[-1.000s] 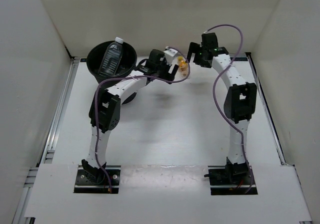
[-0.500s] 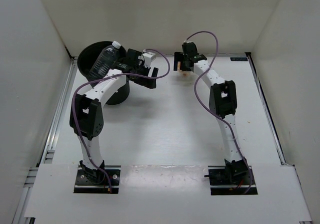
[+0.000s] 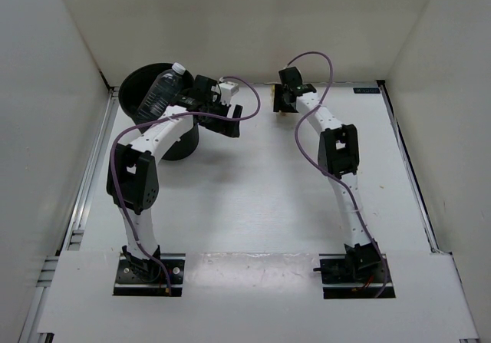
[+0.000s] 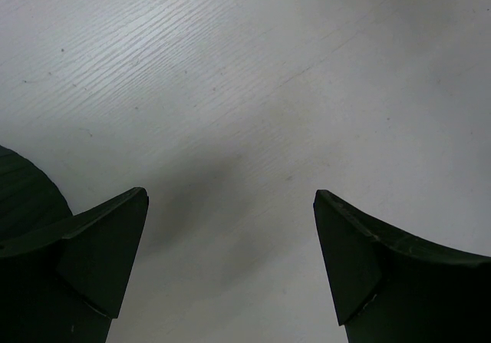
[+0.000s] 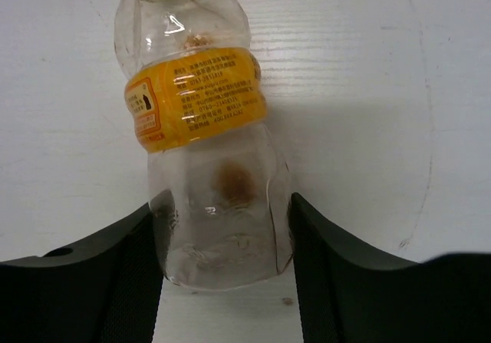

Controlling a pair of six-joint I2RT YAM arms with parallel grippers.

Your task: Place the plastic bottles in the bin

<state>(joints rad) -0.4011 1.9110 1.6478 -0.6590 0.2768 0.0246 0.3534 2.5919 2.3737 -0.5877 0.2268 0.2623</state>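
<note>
A clear plastic bottle with an orange label [image 5: 201, 113] lies on the white table at the far middle. My right gripper [image 5: 226, 235] is shut on its lower body, one finger pressed against each side. In the top view the right gripper [image 3: 284, 103] hides most of that bottle. The black bin [image 3: 136, 101] stands at the far left with a clear water bottle [image 3: 163, 90] leaning inside it, cap up. My left gripper [image 3: 227, 122] hangs open just right of the bin. The left wrist view shows only bare table between the left gripper's [image 4: 230, 243] fingers.
White walls enclose the table on three sides. A metal rail [image 3: 92, 174] runs along the left edge. A dark ribbed edge of the bin [image 4: 19, 193] shows at the left of the left wrist view. Purple cables loop above both arms.
My right arm swung left to the orange-labelled bottle and its jaws closed on it. My left arm moved left towards the bin, which shifted slightly left.
</note>
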